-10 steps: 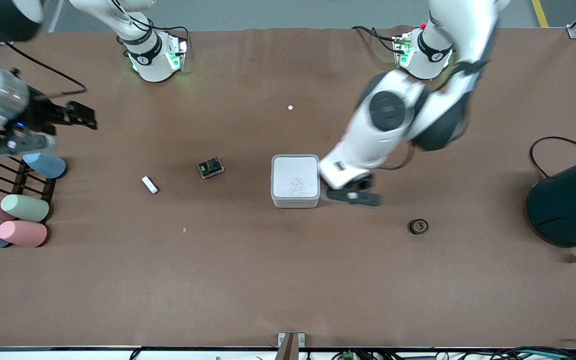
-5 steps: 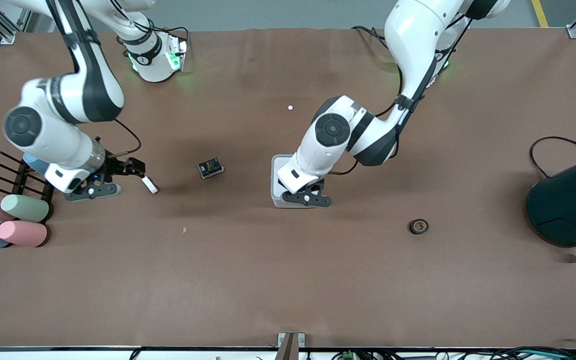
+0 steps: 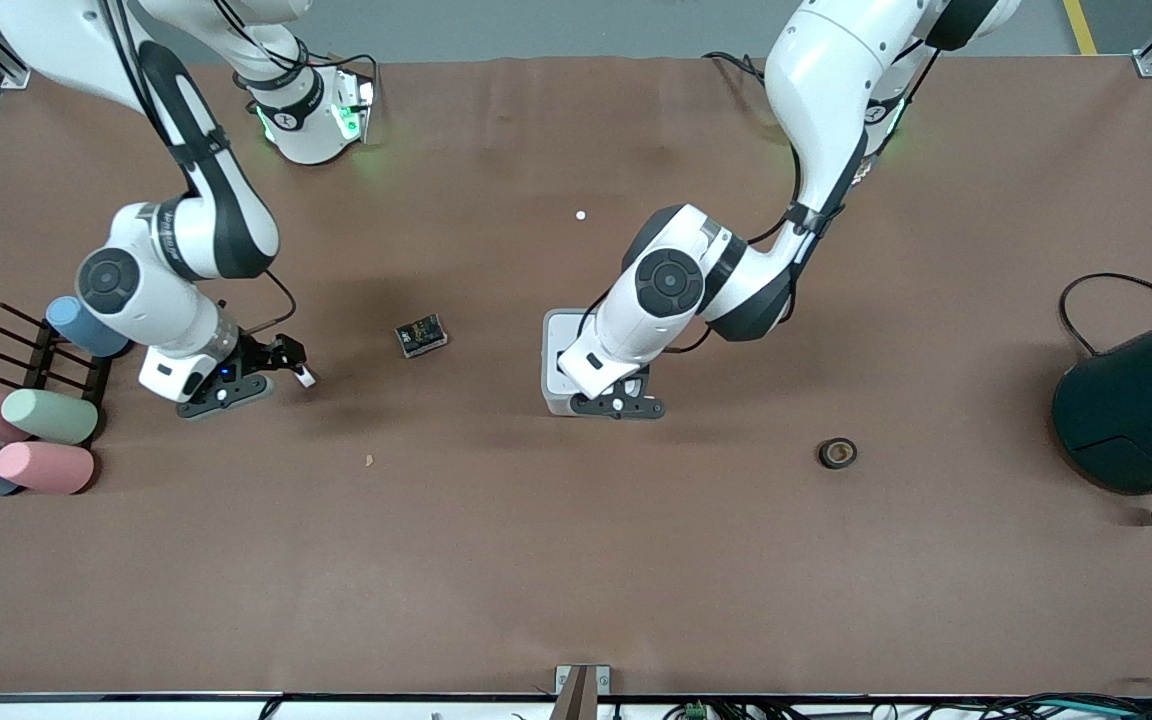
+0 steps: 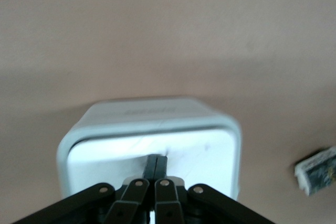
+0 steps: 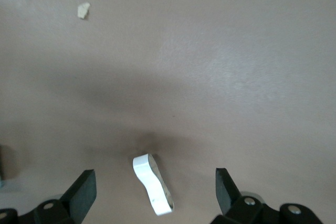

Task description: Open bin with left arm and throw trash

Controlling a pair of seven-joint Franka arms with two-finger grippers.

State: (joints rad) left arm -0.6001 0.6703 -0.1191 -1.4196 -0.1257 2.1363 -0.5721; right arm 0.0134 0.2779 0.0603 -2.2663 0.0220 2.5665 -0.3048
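Note:
The bin (image 3: pixel 553 345), a small light-grey square box with its flat lid down, sits mid-table, partly covered by the left arm. My left gripper (image 3: pixel 612 398) is shut and empty, its tips (image 4: pixel 156 163) low over the lid of the bin (image 4: pixel 157 121), near the edge nearer the front camera. My right gripper (image 3: pixel 286 366) is open, and the white block (image 3: pixel 306 377) lies on the table below its fingers (image 5: pixel 83 188); the block (image 5: pixel 152 184) is untouched. The black packet (image 3: pixel 421 336) lies between block and bin and shows in the left wrist view (image 4: pixel 316 170). The tape ring (image 3: pixel 837 453) lies toward the left arm's end.
A big dark teal container (image 3: pixel 1141 410) stands at the left arm's end. Pastel cups (image 3: pixel 46 440) and a black rack (image 3: pixel 31 355) are at the right arm's end. A small crumb (image 3: pixel 369 460) lies nearer the front camera than the block.
The left gripper has moved from beside the bin to over its lid. The right arm has swung in from the table's end and lowered its open gripper to above the white block.

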